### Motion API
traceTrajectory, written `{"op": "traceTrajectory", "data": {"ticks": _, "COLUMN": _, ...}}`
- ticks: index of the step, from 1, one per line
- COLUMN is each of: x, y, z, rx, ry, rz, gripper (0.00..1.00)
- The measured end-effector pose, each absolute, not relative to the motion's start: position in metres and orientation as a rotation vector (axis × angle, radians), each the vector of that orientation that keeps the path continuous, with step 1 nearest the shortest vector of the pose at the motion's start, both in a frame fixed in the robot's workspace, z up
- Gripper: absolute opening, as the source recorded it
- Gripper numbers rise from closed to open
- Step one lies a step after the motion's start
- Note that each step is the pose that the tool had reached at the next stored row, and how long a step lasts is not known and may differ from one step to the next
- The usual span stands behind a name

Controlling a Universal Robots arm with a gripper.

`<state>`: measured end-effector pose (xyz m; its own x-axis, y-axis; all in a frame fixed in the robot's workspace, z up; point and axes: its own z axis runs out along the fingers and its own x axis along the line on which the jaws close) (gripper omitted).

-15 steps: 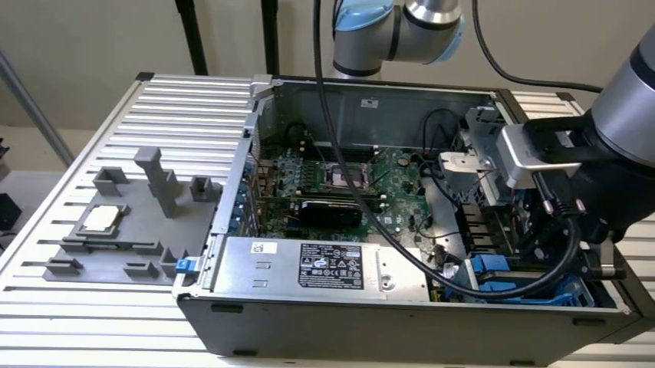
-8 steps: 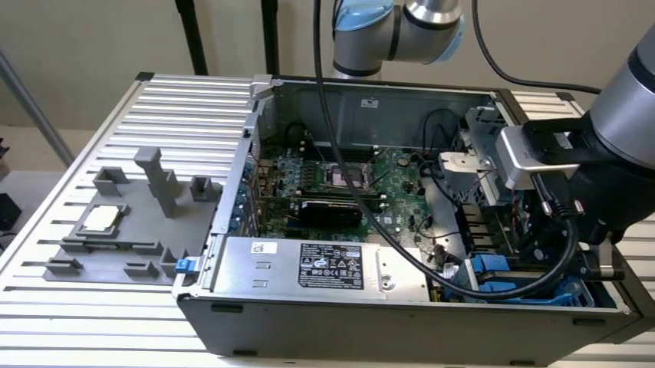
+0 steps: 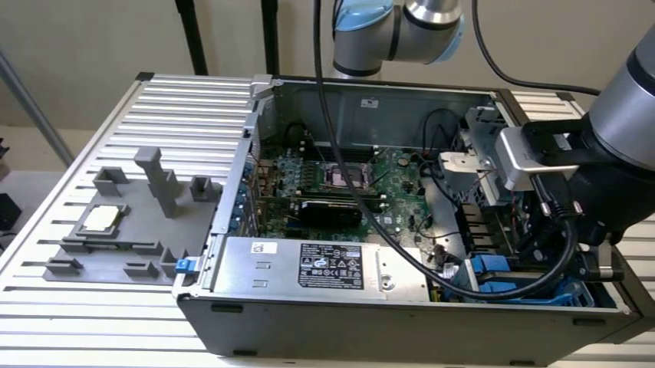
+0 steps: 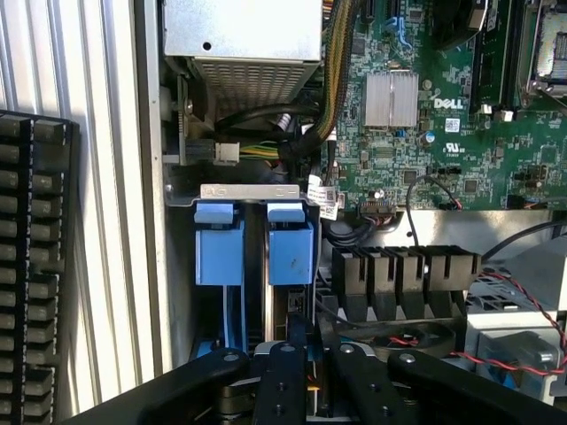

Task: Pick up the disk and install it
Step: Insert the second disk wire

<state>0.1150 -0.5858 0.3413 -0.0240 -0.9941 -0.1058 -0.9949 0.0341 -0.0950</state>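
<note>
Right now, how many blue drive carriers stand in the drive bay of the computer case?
2. In the wrist view, one blue carrier sits nearer the case's side wall, and the other is beside it, in line with the claw. More may be hidden lower down.

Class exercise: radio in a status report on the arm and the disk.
Gripper down in the drive bay, fingers on the disk. Disk standing in its slot beside another blue carrier. Cables close by.

The arm (image 3: 624, 100) enters the exterior view at about two o'clock, its thick grey link slanting down toward seven o'clock. Its silver wrist block (image 3: 527, 157) sits at the link's nine-o'clock end, with black cables looping beneath. In the wrist view the tool (image 4: 299, 350) points toward twelve o'clock, its black fingers (image 4: 282, 381) drawn close together.
</note>
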Motion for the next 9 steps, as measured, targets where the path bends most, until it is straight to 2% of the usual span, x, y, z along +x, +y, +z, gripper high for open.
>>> {"op": "traceTrajectory", "data": {"ticks": 9, "x": 0.1157, "y": -0.5857, "z": 0.3412, "rx": -2.089, "ry": 2.152, "rz": 0.008, "gripper": 0.16}}
